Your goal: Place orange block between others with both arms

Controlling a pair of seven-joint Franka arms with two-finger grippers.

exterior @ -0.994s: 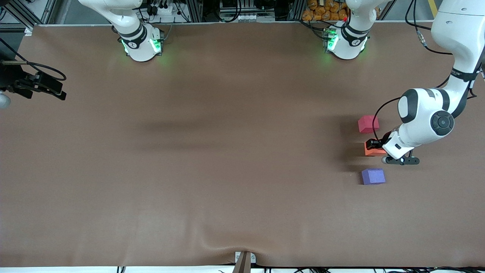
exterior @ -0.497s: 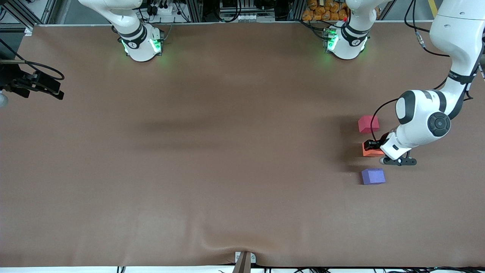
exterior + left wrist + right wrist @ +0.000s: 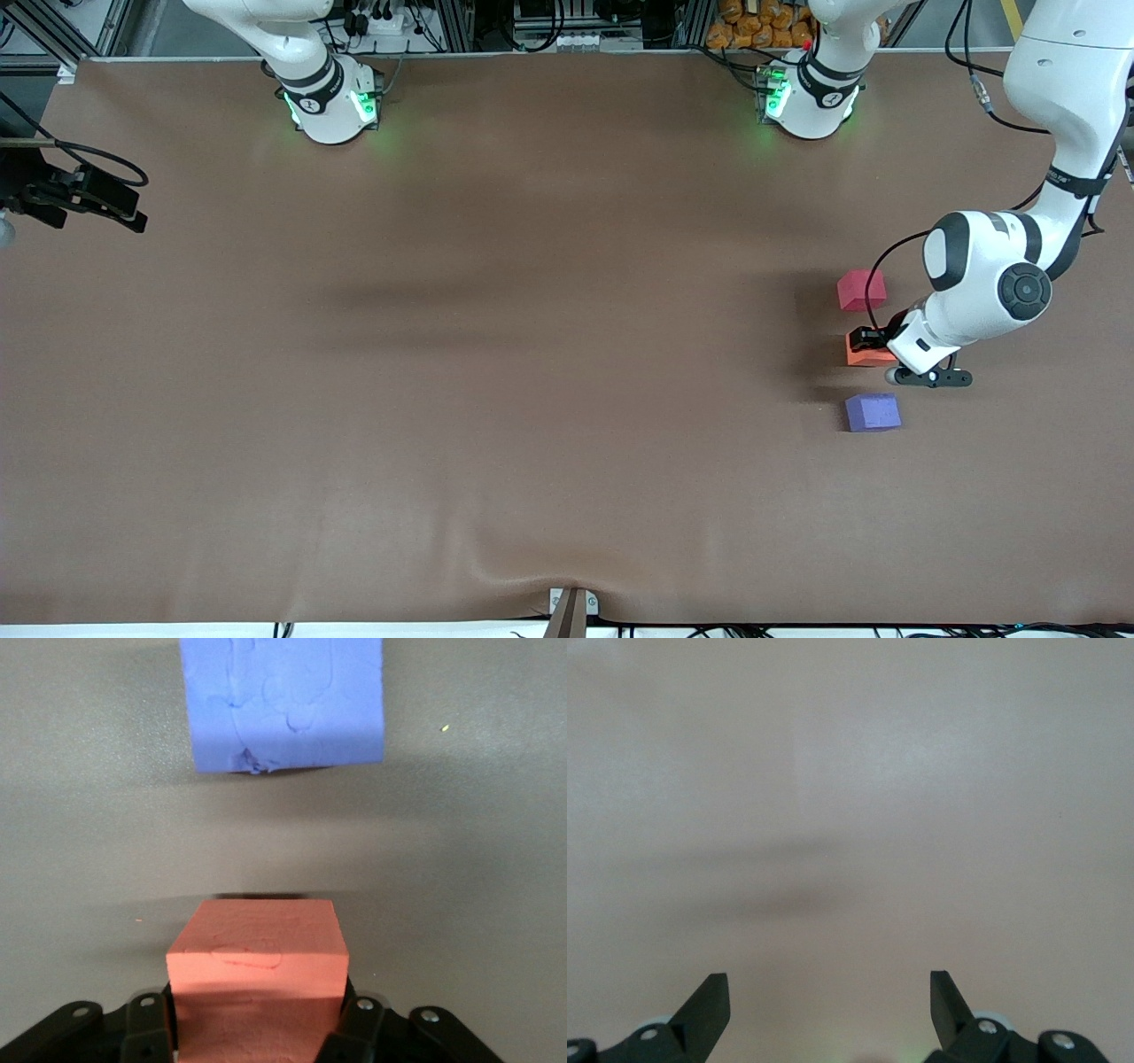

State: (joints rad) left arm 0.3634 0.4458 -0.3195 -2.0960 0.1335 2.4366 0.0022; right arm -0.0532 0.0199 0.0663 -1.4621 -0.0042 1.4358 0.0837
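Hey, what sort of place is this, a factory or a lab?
Most likely a robotics lab: two white robot arms bolted along a brown-covered table, aluminium framing and cables at its edge, and small foam cubes, like the orange block, as test objects.

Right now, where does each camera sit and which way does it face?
Front view: high across the table, facing both arms' bases; left gripper clamps the orange block between red block and purple block; right gripper waits at the right arm's end.
Left wrist view: looks past its fingers at the held orange block and the purple block.
Right wrist view: over bare table, open fingers showing.
Shared: front and left wrist views both show the orange and purple blocks.
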